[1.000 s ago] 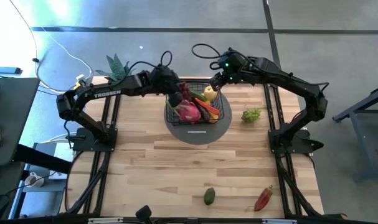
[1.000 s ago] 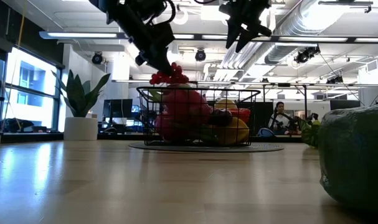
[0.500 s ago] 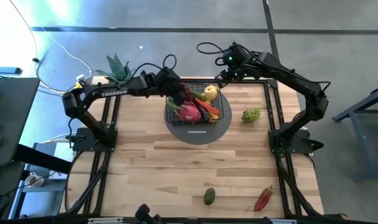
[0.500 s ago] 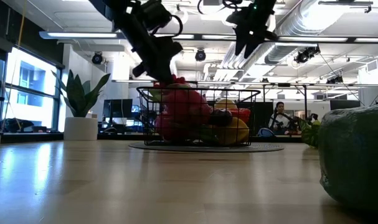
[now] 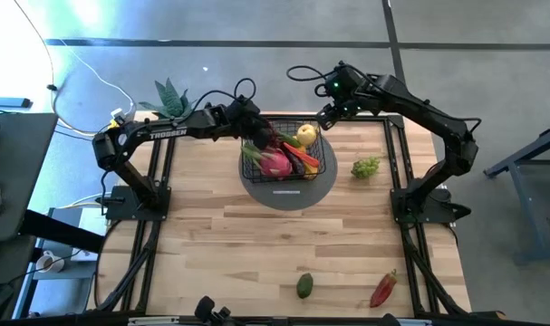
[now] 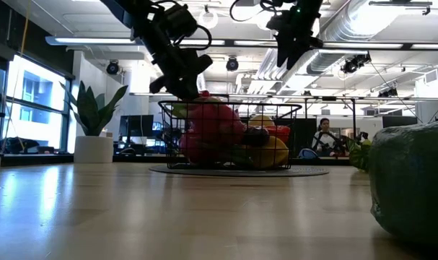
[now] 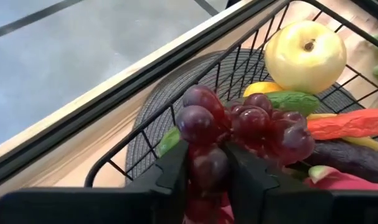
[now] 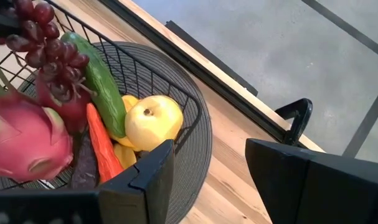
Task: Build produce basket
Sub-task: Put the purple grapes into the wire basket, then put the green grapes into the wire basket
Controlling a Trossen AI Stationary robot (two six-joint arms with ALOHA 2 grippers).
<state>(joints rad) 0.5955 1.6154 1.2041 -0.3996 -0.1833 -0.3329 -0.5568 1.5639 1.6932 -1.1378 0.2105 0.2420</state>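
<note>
Since the earlier frame, the left gripper (image 5: 254, 138) has been lowered from above the red grapes to the far-left rim of the basket (image 5: 284, 174), and the right gripper (image 5: 326, 115) has been moved sideways away from the basket's right corner. In the left wrist view the purple-red grapes (image 7: 238, 127) are seen lying between the left gripper's fingers (image 7: 176, 171), one grape sitting right in the gap; the jaws are slightly apart, and whether the bunch is gripped or already let go cannot be told.

The black wire basket is set on a round grey mat (image 5: 322, 188) at upper centre of the high view. Inside it are seen a pink dragon fruit (image 5: 275, 162), a yellow pear (image 5: 305, 135), a green cucumber (image 8: 104, 93), an orange-red carrot-like piece (image 8: 101, 152) and a dark purple piece (image 7: 350, 158).

The right gripper is held in the air just beyond the basket's upper-right corner, its jaws parted with nothing between them.

Outside the basket, green grapes (image 5: 366, 167) lie right of the mat, while an avocado (image 5: 304, 286) and a red chilli (image 5: 383, 289) lie near the lower edge of the table (image 5: 211, 244). A potted plant (image 5: 168, 96) stands at the table's upper left.
</note>
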